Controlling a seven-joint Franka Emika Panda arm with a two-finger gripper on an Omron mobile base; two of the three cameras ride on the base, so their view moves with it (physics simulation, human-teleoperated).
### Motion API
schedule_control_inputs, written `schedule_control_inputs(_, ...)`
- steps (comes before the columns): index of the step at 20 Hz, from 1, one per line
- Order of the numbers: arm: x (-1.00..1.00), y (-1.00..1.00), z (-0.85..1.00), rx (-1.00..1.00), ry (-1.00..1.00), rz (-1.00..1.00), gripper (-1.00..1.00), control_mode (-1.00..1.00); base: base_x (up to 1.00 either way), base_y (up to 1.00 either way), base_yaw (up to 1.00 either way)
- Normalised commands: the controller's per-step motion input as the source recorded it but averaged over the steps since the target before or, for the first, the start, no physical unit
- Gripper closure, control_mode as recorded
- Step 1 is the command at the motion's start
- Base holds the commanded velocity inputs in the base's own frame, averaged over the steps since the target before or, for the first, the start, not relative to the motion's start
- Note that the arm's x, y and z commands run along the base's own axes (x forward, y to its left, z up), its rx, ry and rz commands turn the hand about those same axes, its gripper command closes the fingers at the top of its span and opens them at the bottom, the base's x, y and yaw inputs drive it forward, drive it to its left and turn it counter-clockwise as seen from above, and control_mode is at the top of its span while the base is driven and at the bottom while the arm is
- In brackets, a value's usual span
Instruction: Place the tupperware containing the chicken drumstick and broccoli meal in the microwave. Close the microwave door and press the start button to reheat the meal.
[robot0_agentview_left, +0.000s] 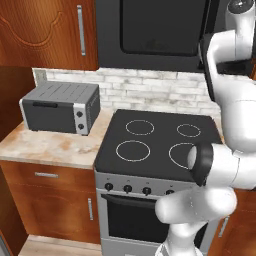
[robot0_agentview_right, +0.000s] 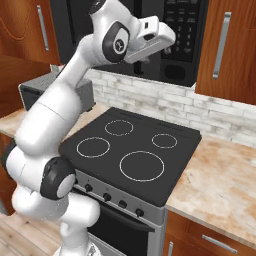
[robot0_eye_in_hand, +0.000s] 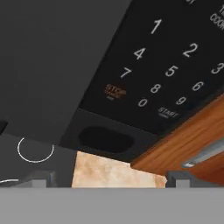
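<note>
Kitchen stove wall: gripper (robot0_agentview_right: 170, 49), grip state unclear from here, sits just before the microwave (robot0_agentview_left: 150, 30) keypad, START button (robot0_eye_in_hand: 168, 113) at hand-view right, probably slightly off-line.

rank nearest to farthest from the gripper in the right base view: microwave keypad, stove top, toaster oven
From the gripper:
1. Microwave keypad, just right of it.
2. Stove top, below it.
3. Toaster oven, far left behind the arm; close to the stove's distance, so a loose call.
</note>
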Motion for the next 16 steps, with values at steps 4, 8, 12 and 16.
schedule_control_inputs(4, -0.92, 0.00, -0.25, -0.01, -0.60, 0.00, -1.00, -1.00, 0.00, 0.00, 0.00)
schedule_control_inputs(8, -0.80, -0.07, 0.29, 0.12, -0.37, 0.00, -1.00, -1.00, 0.00, 0.00, 0.00)
schedule_control_inputs(12, -0.51, -0.22, 0.64, 0.35, -0.14, -0.03, -1.00, -1.00, 0.00, 0.00, 0.00)
schedule_control_inputs(16, -0.32, -0.45, 0.50, 0.61, -0.02, -0.04, -1.00, -1.00, 0.00, 0.00, 0.00)
